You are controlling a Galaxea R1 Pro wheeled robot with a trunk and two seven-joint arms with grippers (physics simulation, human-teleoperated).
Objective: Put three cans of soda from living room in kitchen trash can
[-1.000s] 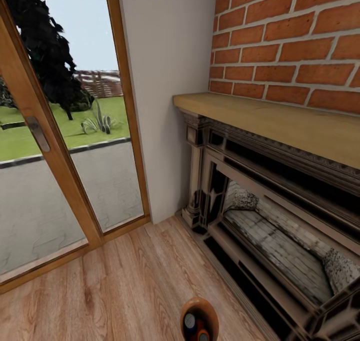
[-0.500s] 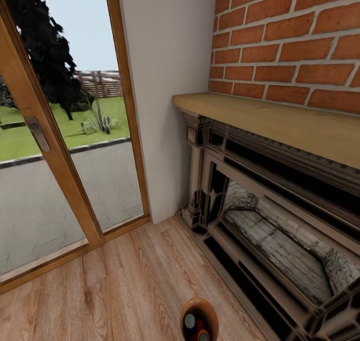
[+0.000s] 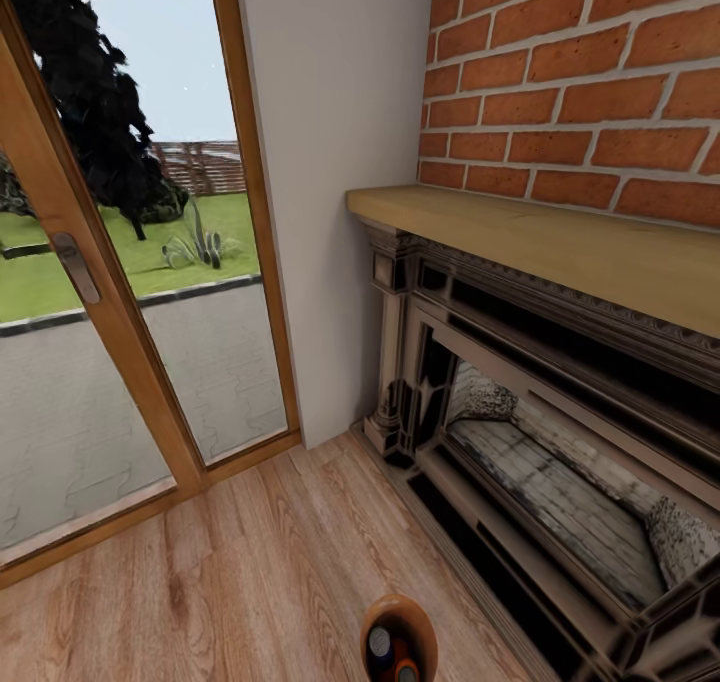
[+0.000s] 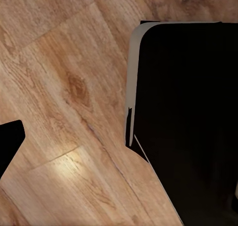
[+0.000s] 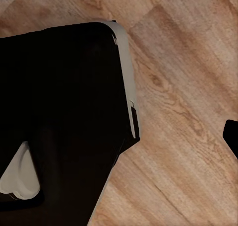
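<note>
We are looking along both arms and seeing mostly the robot's own black base with its pale grey edge (image 4: 133, 62) over the reddish wood plank floor (image 4: 64, 87); in the right wrist view the same dark body (image 5: 59, 112) is covering much of the frame. A black corner at the frame edge (image 4: 9, 139) may be a fingertip, and a similar dark tip (image 5: 232, 134) is showing in the right wrist view, but we cannot tell whether either gripper is open or closed.

From the head camera we are facing a corner of the living room. The small round bin with the glossy brown rim (image 3: 399, 638) is sitting at the bottom edge of the view on the floor, near the ornate dark fireplace (image 3: 520, 432). Inside it we are seeing two grey metal can tops (image 3: 380, 644), one partly cut off by the frame edge; can colours are not readable.

Farther out: the pale wooden mantel shelf (image 3: 560, 242), the red brick chimney (image 3: 580, 82), a white wall section (image 3: 330, 182), and the wood-framed glass door (image 3: 110, 292) with its grey handle (image 3: 76, 267).

Compared with the earlier head frames, nothing is shifting; bin, cans and viewpoint are staying where they were.
</note>
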